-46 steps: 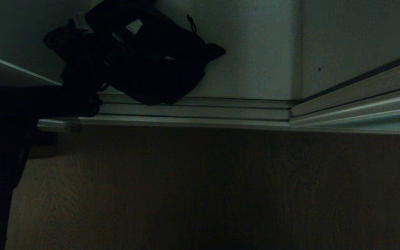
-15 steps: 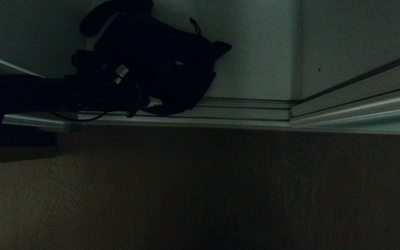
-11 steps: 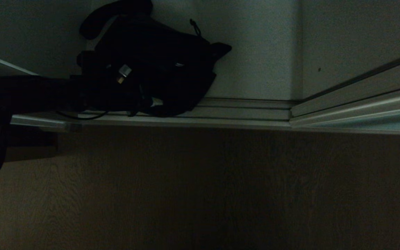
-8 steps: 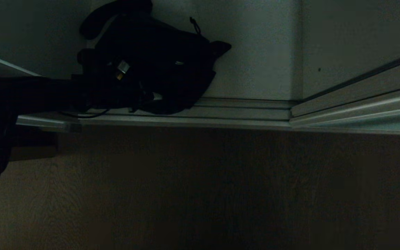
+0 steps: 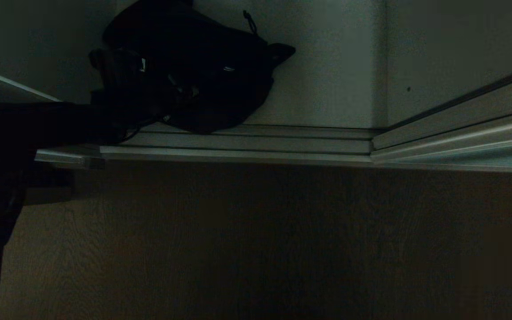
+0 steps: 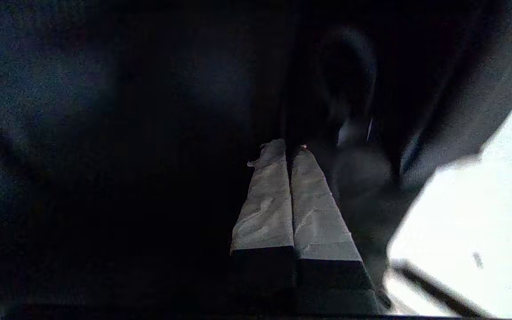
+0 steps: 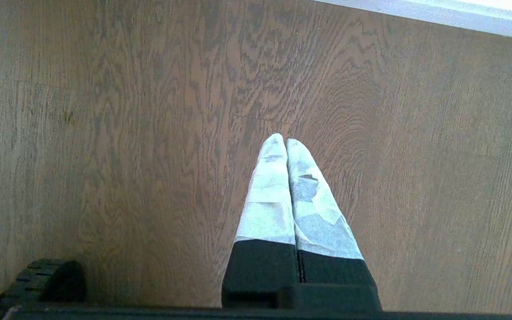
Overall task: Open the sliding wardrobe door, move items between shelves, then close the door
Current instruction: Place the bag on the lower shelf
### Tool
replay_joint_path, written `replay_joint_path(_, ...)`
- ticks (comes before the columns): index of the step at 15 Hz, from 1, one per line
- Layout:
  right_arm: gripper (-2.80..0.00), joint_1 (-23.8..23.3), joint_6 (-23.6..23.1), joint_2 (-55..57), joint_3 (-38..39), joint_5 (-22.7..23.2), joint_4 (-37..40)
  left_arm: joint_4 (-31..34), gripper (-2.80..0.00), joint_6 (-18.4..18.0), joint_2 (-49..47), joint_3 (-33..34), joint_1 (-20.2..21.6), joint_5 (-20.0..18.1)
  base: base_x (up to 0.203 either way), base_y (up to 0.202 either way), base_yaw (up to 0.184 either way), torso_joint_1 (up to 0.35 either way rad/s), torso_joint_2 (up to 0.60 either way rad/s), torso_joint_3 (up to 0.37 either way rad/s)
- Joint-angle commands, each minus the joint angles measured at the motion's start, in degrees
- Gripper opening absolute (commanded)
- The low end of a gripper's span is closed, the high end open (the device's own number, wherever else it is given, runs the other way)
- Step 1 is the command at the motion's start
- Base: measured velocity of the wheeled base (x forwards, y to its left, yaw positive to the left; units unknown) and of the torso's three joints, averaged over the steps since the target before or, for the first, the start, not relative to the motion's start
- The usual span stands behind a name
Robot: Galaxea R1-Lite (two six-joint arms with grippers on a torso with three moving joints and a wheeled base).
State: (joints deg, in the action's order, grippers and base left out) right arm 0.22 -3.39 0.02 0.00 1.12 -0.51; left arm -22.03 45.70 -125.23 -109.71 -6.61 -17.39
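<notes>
Fingers (image 6: 267, 200) of my left gripper (image 6: 288, 149) are pressed together, tips against the black bag (image 5: 211, 75), which sits on the wardrobe floor (image 5: 327, 89) directly ahead. My right gripper (image 7: 281, 140) is closed, over wood flooring (image 7: 105, 111).

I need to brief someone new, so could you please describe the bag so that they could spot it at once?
Find the pale metal track running across the wardrobe's front. Just behind its left part, the bag sits on the pale wardrobe floor. It is the only black, soft, lumpy thing among flat pale panels.
</notes>
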Motion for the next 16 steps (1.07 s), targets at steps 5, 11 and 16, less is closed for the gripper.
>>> replay_joint_path(5, -2.80, 0.0, 0.0, -0.2, 0.0, 0.0, 0.0, -12.2, -2.80, -3.4, -6.6, -1.1, -1.6, 3.7, 0.000, 0.000, 0.000, 0.000, 0.00, 0.000)
replay_joint_path(11, -2.80, 0.0, 0.0, -0.2, 0.0, 0.0, 0.0, -26.8, -2.80, -9.9, -11.1, -1.5, -1.6, 4.3, 0.000, 0.000, 0.000, 0.000, 0.00, 0.000)
replay_joint_path(16, -2.80, 0.0, 0.0, -0.1, 0.0, 0.0, 0.0, -43.5, -2.80, -14.8, -14.5, -1.8, -1.4, 5.7, 0.000, 0.000, 0.000, 0.000, 0.00, 0.000)
